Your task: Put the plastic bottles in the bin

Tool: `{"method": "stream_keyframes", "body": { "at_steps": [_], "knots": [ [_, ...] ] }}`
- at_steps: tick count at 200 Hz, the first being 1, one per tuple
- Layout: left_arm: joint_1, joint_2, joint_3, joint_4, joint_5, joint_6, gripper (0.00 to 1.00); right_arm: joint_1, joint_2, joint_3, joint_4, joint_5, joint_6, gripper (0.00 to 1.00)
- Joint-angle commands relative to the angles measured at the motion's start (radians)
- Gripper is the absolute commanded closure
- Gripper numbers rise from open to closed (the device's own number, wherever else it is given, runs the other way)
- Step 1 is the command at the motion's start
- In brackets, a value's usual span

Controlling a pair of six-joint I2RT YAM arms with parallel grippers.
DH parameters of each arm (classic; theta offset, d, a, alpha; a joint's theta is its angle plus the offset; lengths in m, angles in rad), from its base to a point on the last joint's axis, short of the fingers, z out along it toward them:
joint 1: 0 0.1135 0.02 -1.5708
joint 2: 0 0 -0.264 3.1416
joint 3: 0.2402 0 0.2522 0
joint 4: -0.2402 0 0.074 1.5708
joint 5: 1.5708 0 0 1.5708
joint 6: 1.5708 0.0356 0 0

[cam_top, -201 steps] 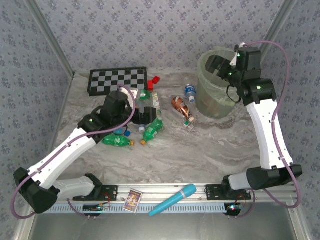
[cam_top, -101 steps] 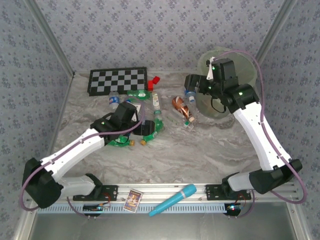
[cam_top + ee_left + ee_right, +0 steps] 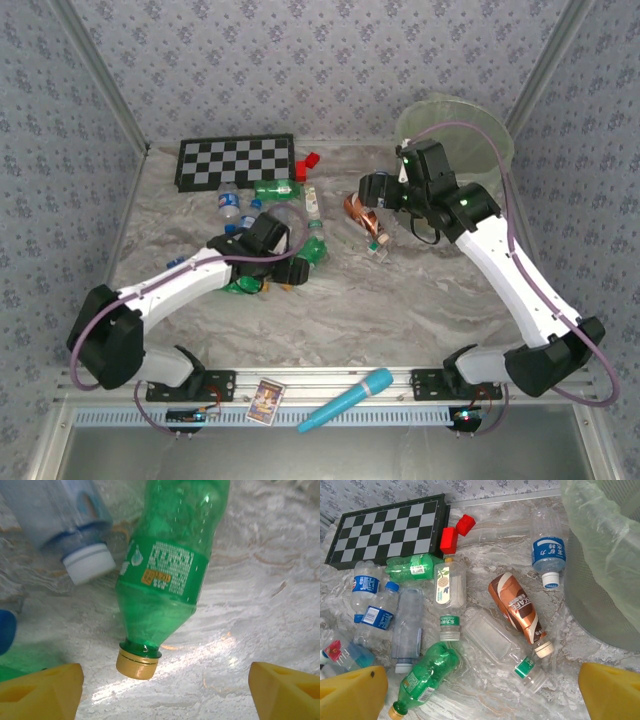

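Note:
Several plastic bottles lie in a loose heap left of the bin (image 3: pixel 455 125). My left gripper (image 3: pixel 162 695) is open, low over the table (image 3: pixel 250 610), its yellow fingertips (image 3: pixel 40 690) wide on either side just short of the gold cap (image 3: pixel 137 662) of a green bottle (image 3: pixel 170 575). From above, the left gripper (image 3: pixel 285 262) sits at that green bottle (image 3: pixel 312 250). My right gripper (image 3: pixel 482 695) is open and empty, hovering (image 3: pixel 372 190) over a brown bottle (image 3: pixel 517 605) and a clear bottle (image 3: pixel 505 645). The bin (image 3: pixel 605 555) stands to its right.
A folded checkerboard (image 3: pixel 236 162) lies at the back left with red blocks (image 3: pixel 305 165) beside it. A clear bottle with a blue label (image 3: pixel 548 547) lies against the bin. A turquoise microphone-shaped object (image 3: pixel 345 400) and a small card (image 3: pixel 266 398) rest on the front rail.
The right arm swung left from above the bin to over the bottles. The left gripper lowered toward the green bottle's cap and its jaws narrowed slightly.

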Motion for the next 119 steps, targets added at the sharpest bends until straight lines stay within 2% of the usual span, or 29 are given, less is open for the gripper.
{"method": "stream_keyframes", "body": {
  "at_steps": [1, 29, 57, 85, 119],
  "knots": [
    [0.001, 0.055, 0.001, -0.012, 0.059, 0.034, 0.18, 0.008, -0.053, -0.034, 0.038, 0.008, 0.030, 0.00],
    [-0.001, 0.115, 0.026, -0.036, 0.020, 0.016, 0.21, -0.002, -0.081, -0.062, 0.050, -0.088, 0.033, 0.00],
    [-0.004, 0.165, 0.015, 0.006, -0.001, 0.011, 0.21, -0.035, -0.083, -0.049, 0.041, -0.130, 0.004, 0.00],
    [-0.007, 0.250, 0.044, 0.023, 0.002, 0.032, 0.27, -0.093, -0.060, -0.038, 0.049, -0.198, 0.008, 0.00],
    [-0.033, 0.288, 0.086, 0.021, 0.012, 0.054, 0.31, -0.101, -0.024, -0.012, 0.046, -0.148, 0.012, 0.00]
  ]
}}
